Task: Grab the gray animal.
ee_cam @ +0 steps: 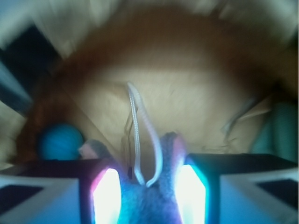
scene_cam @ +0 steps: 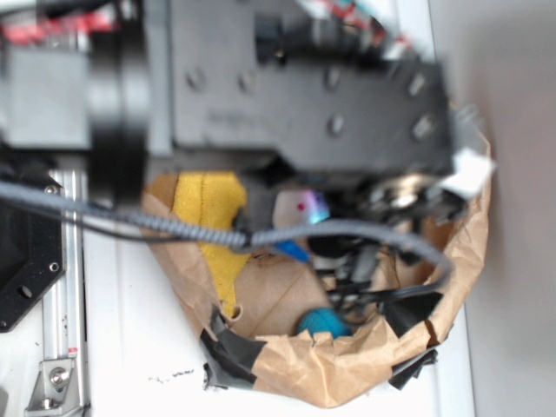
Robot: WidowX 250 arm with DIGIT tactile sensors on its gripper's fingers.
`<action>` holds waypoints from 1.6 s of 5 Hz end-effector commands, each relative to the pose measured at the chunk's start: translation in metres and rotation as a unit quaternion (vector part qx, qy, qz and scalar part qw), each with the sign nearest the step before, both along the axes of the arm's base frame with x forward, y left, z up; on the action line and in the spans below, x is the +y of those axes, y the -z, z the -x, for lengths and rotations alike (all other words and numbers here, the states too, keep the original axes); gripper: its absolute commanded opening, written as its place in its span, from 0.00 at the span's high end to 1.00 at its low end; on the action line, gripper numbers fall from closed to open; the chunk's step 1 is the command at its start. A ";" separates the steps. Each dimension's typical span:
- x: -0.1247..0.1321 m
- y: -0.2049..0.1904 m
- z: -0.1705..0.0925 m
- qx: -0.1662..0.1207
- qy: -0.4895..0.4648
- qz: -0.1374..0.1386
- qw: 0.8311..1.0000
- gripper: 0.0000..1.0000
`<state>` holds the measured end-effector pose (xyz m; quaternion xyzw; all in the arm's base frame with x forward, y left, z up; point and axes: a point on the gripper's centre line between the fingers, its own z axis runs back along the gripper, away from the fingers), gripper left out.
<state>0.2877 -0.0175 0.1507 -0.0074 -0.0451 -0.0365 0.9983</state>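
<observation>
My end effector (ee_cam: 148,193) sits down inside the brown paper bag (scene_cam: 365,365), its lit fingers (ee_cam: 108,196) closed around the gray animal (ee_cam: 159,186); the grab looks made, lifting remains; bag walls crowd every side, the blue ball (ee_cam: 60,141) lies just left, so room is only upward.
</observation>
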 end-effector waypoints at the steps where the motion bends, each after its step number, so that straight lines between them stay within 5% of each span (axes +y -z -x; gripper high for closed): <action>1: -0.006 -0.054 0.012 -0.027 -0.051 -0.104 0.993 1.00; 2: -0.003 -0.051 0.013 -0.029 -0.070 -0.050 0.996 1.00; 3: 0.002 -0.040 0.017 -0.011 -0.068 -0.014 0.998 0.12; 4: 0.015 -0.018 0.022 0.033 -0.056 -0.009 0.998 0.00; 5: 0.035 0.019 0.024 0.081 0.069 -0.055 0.993 0.00; 6: 0.036 0.043 0.017 0.063 0.175 -0.091 0.978 0.00; 8: 0.052 0.086 0.001 0.082 0.191 -0.124 0.970 0.00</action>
